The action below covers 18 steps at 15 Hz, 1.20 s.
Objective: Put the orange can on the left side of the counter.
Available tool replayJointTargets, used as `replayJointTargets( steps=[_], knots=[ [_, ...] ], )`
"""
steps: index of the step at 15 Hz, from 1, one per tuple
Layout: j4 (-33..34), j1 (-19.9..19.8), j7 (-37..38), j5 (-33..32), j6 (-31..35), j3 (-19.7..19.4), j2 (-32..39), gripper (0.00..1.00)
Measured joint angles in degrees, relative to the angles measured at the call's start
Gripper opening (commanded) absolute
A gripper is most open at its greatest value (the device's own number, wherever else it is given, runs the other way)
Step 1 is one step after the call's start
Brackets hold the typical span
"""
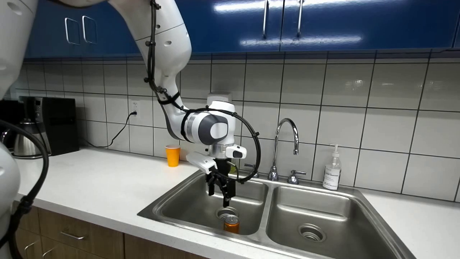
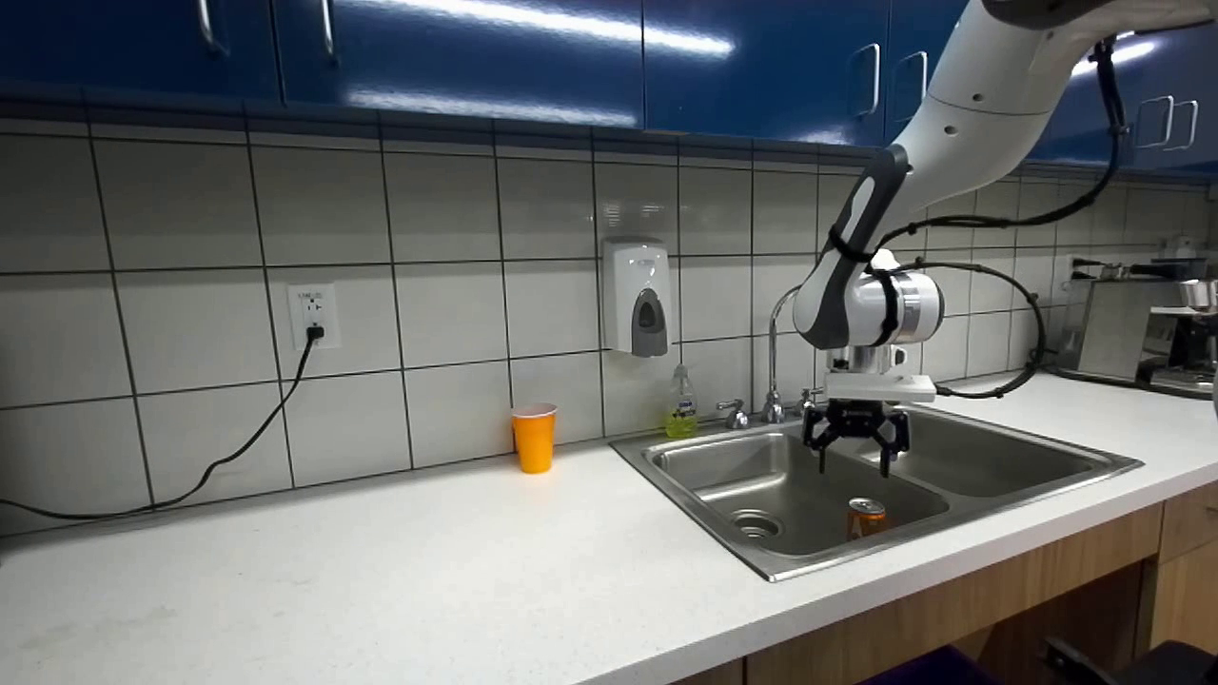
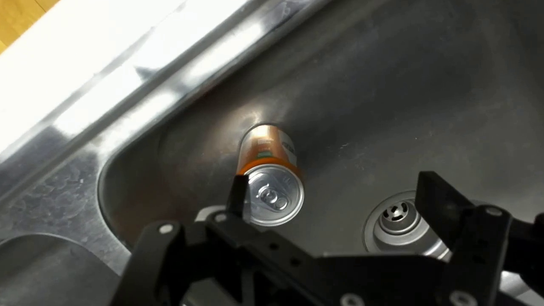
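Observation:
The orange can (image 1: 231,226) stands upright in a sink basin near its front wall; an exterior view also shows the can (image 2: 866,519). In the wrist view the can (image 3: 270,172) shows its silvery top, partly covered by the left finger. My gripper (image 1: 218,199) is open and empty above the basin, higher than the can; it also shows above the basin in an exterior view (image 2: 854,470). In the wrist view the gripper (image 3: 333,176) has its fingers wide apart, with the can by the left finger. The white counter (image 1: 107,187) also shows in an exterior view (image 2: 400,580).
The steel sink (image 2: 704,514) has two basins with a divider (image 1: 265,212). The drain (image 3: 395,216) lies beside the can. A bright orange cup (image 2: 534,440) stands by the tiled wall. A faucet (image 1: 276,151) and sanitizer bottle (image 1: 332,171) stand behind the sink.

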Motion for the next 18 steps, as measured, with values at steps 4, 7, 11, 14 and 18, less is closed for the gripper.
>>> replayJointTargets(
  steps=[4, 7, 11, 14, 18],
  knots=[
    [2.35, -0.27, -1.16, 1.95, 0.0, -0.5, 3.58, 1.0],
    [3.64, -0.59, -1.21, 2.04, 0.0, -1.19, 5.31, 1.0],
    [4.8, -0.99, -1.21, 2.05, -0.03, -2.04, 6.94, 1.0],
    [5.54, -1.26, -1.25, 2.09, -0.08, -2.23, 8.18, 1.0],
    [6.65, -1.5, -1.27, 2.14, -0.14, -2.26, 9.97, 1.0]
  ],
)
